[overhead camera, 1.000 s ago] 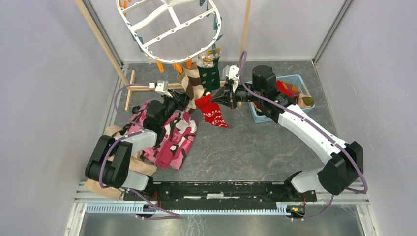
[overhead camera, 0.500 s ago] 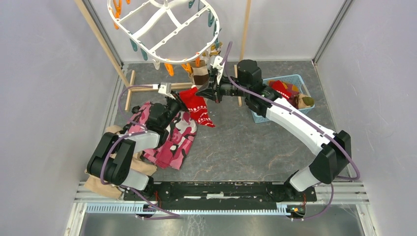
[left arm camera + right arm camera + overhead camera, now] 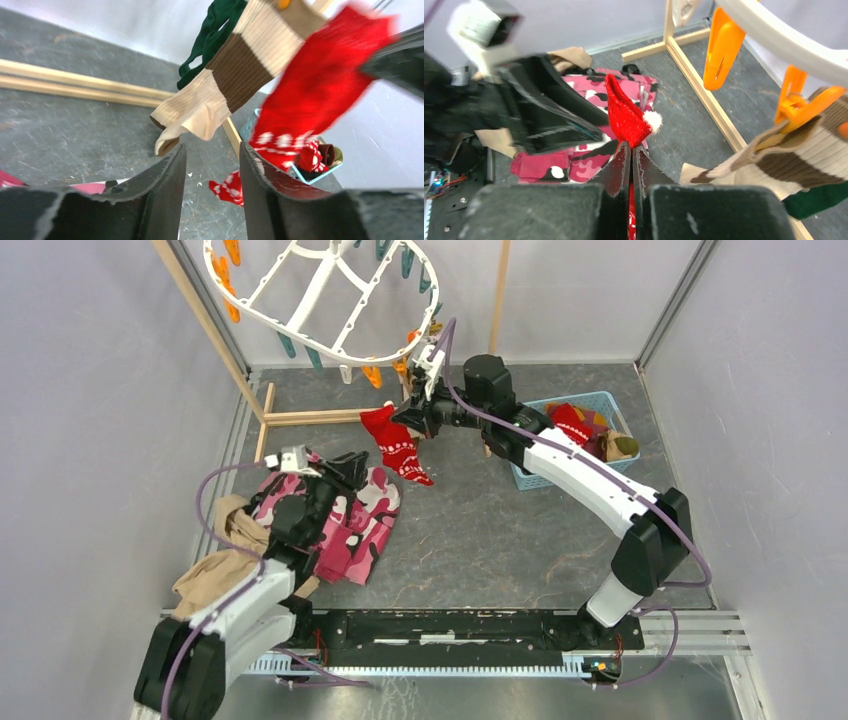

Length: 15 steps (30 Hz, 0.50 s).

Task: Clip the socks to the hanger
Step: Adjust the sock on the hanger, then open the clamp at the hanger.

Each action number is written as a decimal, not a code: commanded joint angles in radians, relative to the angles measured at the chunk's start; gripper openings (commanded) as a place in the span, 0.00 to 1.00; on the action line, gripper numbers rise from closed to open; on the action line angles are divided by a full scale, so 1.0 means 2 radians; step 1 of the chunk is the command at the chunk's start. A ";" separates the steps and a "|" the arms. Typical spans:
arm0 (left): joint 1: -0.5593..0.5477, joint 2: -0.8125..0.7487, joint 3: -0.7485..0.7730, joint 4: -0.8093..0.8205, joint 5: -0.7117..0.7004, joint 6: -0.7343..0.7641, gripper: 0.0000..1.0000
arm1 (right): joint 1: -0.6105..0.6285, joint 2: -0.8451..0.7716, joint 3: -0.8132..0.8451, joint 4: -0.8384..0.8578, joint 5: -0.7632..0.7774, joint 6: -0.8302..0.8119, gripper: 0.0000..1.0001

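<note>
The white oval hanger (image 3: 300, 290) hangs tilted at the back left, with orange clips (image 3: 721, 50) under its rim (image 3: 784, 35). My right gripper (image 3: 405, 418) is shut on the cuff of a red sock with white pattern (image 3: 402, 448), held up just below the clips; the wrist view shows the cuff (image 3: 626, 117) pinched in the gripper (image 3: 630, 147). A brown-striped sock (image 3: 794, 160) hangs from an orange clip, a dark green sock (image 3: 215, 30) behind it. My left gripper (image 3: 358, 465) is open and empty over the floor (image 3: 210, 192), left of the red sock (image 3: 320, 90).
A pink camouflage garment (image 3: 345, 520) lies under my left arm, a tan cloth (image 3: 215, 565) beside it. A blue basket (image 3: 530, 475) at the right holds more socks (image 3: 575, 422). Wooden stand bars (image 3: 310, 418) lie on the floor under the hanger, with upright poles (image 3: 497, 295) behind.
My right gripper carried the red sock left and up towards the clips. The hanger swung left and tilted. My left arm drew back, its gripper apart from the sock.
</note>
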 commanded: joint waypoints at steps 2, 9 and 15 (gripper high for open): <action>-0.001 -0.122 -0.013 -0.097 -0.017 0.005 0.59 | 0.002 0.019 0.016 0.001 0.057 0.010 0.00; -0.002 -0.168 0.024 -0.077 0.081 -0.007 0.94 | -0.005 0.021 -0.002 0.011 0.083 0.010 0.00; -0.002 -0.124 0.093 -0.086 0.122 -0.068 0.95 | -0.023 0.028 -0.011 0.019 0.075 0.028 0.00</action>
